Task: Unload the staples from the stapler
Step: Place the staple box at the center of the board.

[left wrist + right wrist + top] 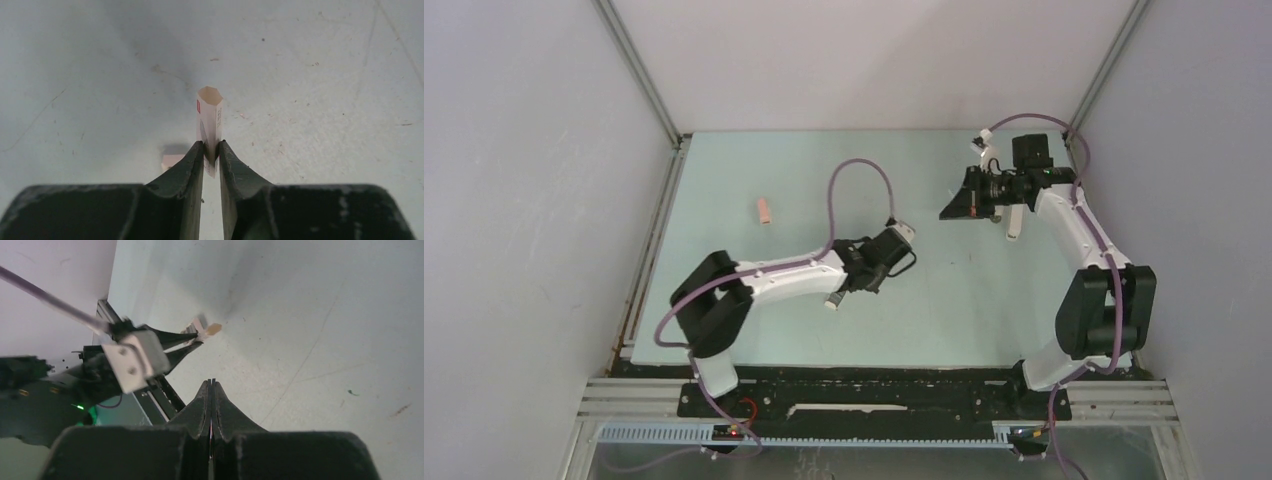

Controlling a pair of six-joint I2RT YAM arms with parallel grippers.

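No stapler and no staples show in any view. My left gripper [212,150] is shut on a small white-and-red block [210,120], which stands up between the fingertips just above the table. The right wrist view shows the same block [202,330] at the left gripper's tips. In the top view the left gripper [889,265] is near the table's middle. My right gripper [212,382] is shut with its jaws pressed together and nothing plainly between them. It hovers at the back right [951,207] and points left.
A small pink piece [766,210] lies on the pale green table [944,310] at the left. A pinkish piece [171,161] lies on the table just past my left finger. Walls close the table on three sides, and a black rail [874,385] runs along the near edge.
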